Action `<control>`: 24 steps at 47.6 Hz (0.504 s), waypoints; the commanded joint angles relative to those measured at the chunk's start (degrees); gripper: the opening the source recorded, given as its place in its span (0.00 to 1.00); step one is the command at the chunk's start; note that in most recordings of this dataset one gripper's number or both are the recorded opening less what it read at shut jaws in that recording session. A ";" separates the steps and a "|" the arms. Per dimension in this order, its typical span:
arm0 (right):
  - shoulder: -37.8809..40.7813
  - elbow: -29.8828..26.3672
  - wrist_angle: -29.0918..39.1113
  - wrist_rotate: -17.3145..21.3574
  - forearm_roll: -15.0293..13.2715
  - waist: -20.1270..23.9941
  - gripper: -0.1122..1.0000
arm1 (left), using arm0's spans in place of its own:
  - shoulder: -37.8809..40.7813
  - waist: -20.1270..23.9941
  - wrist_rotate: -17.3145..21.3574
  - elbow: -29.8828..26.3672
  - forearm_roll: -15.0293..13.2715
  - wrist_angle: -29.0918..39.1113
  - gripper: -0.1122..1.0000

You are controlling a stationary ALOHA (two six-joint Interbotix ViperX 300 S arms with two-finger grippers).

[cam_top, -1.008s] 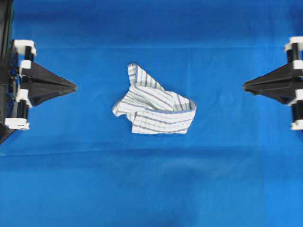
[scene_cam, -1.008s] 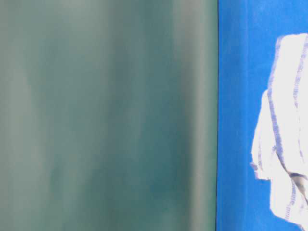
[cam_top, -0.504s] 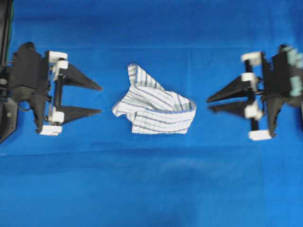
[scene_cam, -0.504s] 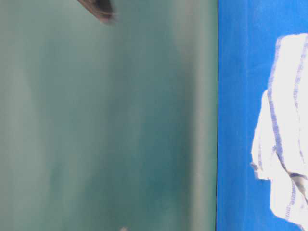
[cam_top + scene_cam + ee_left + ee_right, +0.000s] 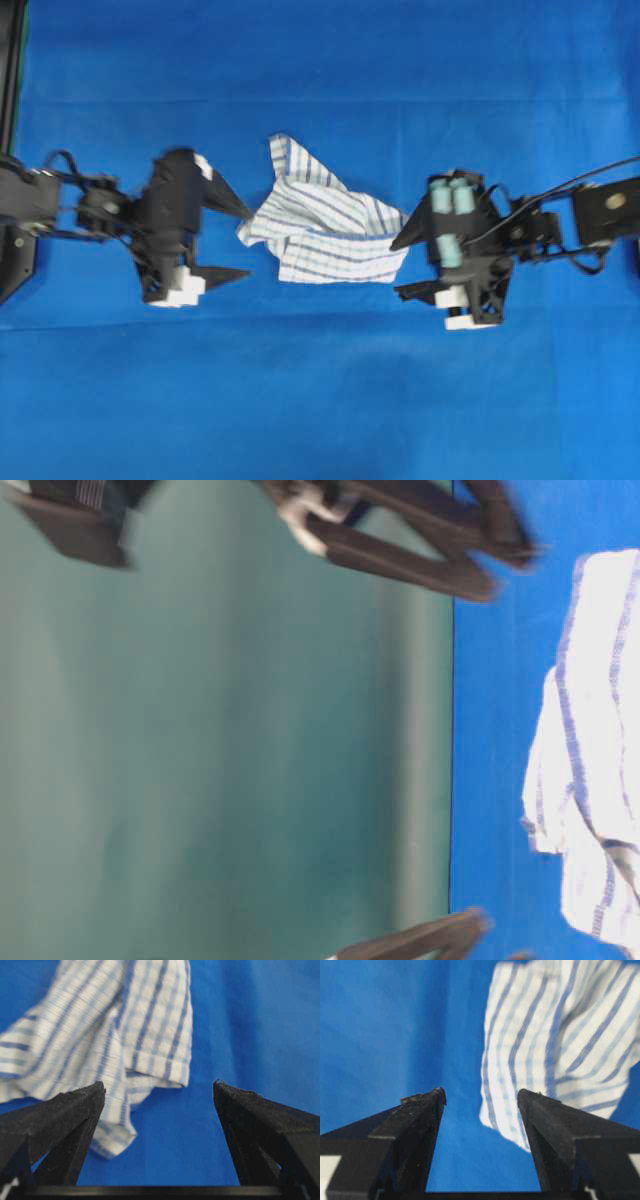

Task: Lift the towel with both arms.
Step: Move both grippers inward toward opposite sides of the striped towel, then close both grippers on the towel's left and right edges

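- Between my two grippers, mid-table, sits the towel (image 5: 325, 230), a crumpled white cloth with thin blue and grey stripes, lying on the blue table cover (image 5: 320, 400).
- It looks soft, thin and light, I'd say. No stiffness to it, so it will sag and drape from wherever I pinch it, and a single layer could slip out of a shallow bite.
- Best holds, by my reckoning: the hemmed corner at the left end and the folded edge at the right end, one for each side, so it hangs between them.
- Left gripper (image 5: 240, 240) has its jaws spread wide. The wrist view shows the towel's hemmed corner (image 5: 170, 1070) ahead, between the fingertips, not yet pinched.
- Right gripper (image 5: 400, 265) is spread too, with nothing in it. Its wrist view puts the towel's edge (image 5: 510, 1110) just off one finger (image 5: 540, 1110), partly in line with the gap.
- From overhead, one finger on each side sits right by the cloth; I can't tell whether either touches it.
- Against a second ago: both grippers were pinched shut and parked out at the table's far edges. Now they've opened up and swung in close on both ends.
- Towel hasn't budged: same crumple, same spot.
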 commanded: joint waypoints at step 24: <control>12.83 -2.29 -7.91 0.18 2.37 0.00 0.67 | 16.79 0.79 0.26 -4.92 0.00 -8.26 0.92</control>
